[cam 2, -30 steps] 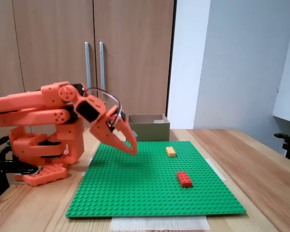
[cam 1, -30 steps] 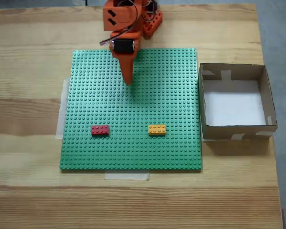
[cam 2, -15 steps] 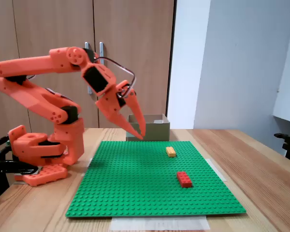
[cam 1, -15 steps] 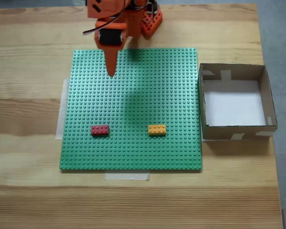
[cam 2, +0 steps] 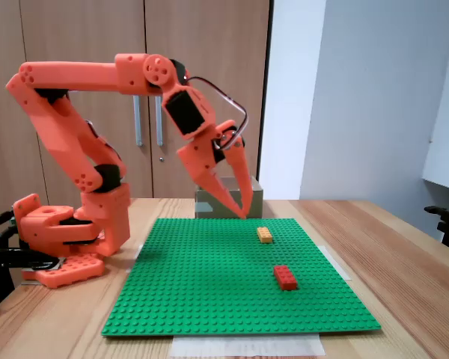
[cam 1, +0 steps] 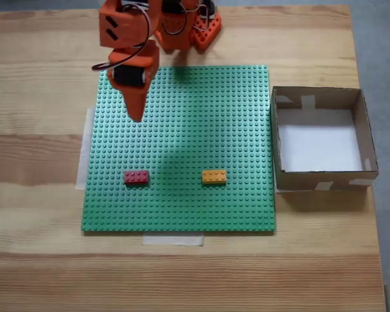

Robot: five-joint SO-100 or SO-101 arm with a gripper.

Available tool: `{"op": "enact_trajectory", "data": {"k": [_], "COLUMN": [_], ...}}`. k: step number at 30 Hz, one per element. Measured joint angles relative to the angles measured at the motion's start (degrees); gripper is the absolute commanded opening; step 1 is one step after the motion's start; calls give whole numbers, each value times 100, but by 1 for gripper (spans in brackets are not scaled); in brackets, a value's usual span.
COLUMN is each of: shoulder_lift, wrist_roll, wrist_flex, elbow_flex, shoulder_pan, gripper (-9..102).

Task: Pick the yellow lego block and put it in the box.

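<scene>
Still untouched, the yellow lego block (cam 1: 214, 176) lies on the green baseplate (cam 1: 201, 117), right of the red brick (cam 1: 136, 177), left of the empty box (cam 1: 320, 139). The gripper (cam 2: 239, 209), fingers together and empty, has risen and swung outward, beginning its approach.

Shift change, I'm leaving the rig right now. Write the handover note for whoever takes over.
Gripper: empty, raised above the green baseplate; its jaws are shut.
Yellow lego block: untouched on the baseplate, to the right of the red brick in the top-down fixed view.
Box: beside the baseplate's right edge, nothing inside.
Done: nothing yet.
Left: reach the yellow block, grasp it, carry it over, drop it in the box.
</scene>
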Motion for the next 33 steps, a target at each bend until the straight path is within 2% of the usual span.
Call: {"op": "enact_trajectory", "data": {"k": [14,33], "shoulder_lift": [-615,-1063], "wrist_roll": [-18,264], "wrist_flex": [-158,97], "elbow_flex": [-404,-949], "shoulder_pan": [44,-1063], "gripper": [4,5]}}
